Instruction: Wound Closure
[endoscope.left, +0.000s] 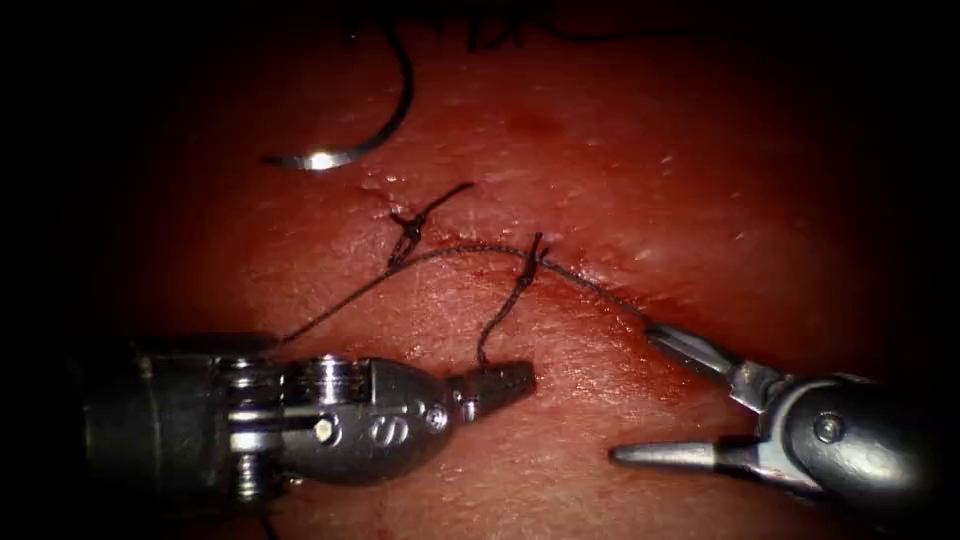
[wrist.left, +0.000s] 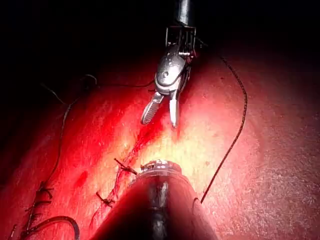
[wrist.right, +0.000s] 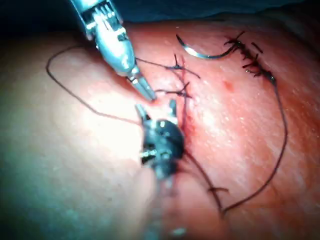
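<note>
The right end effector (endoscope.left: 640, 395) stood with jaws wide apart beside the thread (endoscope.left: 590, 285) running along the cut (endoscope.left: 470, 250), the left end effector (endoscope.left: 495, 385) clamped on a thread tail just left of it, while the needle (endoscope.left: 350, 140) lay free on the tissue (endoscope.left: 620, 160) beyond, nearer the left arm.

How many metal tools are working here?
2. The left tool, lower left, is shut on the thread; the right tool, lower right, is open, holding nothing. The needle lies free on the tissue.

Left claw (endoscope.left: 497, 384): steel, screws, engraved mark. Right claw (endoscope.left: 668, 400): slim tapered steel.
</note>
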